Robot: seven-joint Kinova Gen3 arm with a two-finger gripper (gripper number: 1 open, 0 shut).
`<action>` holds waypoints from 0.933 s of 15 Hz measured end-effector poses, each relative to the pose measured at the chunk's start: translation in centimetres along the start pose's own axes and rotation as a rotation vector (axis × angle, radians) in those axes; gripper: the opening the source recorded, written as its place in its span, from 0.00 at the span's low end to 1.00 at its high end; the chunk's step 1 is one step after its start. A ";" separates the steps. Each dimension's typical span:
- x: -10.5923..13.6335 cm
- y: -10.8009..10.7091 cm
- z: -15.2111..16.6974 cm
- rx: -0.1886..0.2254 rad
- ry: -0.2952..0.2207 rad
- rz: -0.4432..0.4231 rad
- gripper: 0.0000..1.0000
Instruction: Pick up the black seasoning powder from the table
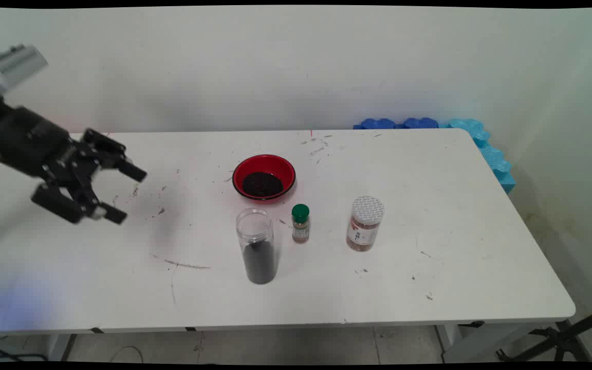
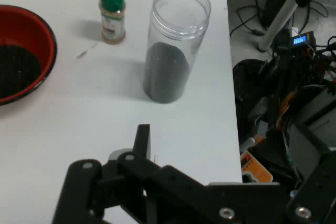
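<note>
Your gripper [image 1: 127, 194] is hanging above the table's [image 1: 429, 277] left side with its fingers spread apart and gripping nothing, well apart from everything standing there. The nearest thing, the lidless clear jar [image 1: 258, 245] part-filled with dark grains, is standing upright near the front edge, just in front of the red bowl [image 1: 263, 176], with the green-capped spice bottle [image 1: 300, 223] just beside it and the white-lidded jar [image 1: 365, 223] farther right.

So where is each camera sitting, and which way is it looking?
Main view: it sits above the table's near side, looking down across it toward the wall; the black gripper shows at left, its fingers open.
Hand view: it rides on the hand, looking along the gripper at the tabletop.
Both see: the clear jar, green-capped bottle and red bowl.
</note>
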 end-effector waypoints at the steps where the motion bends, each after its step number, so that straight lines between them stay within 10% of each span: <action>1: -0.3 0.2 0.9 0.000 0.002 0.000 1.00; 14: -0.7 -0.2 12.3 0.008 0.053 -0.005 1.00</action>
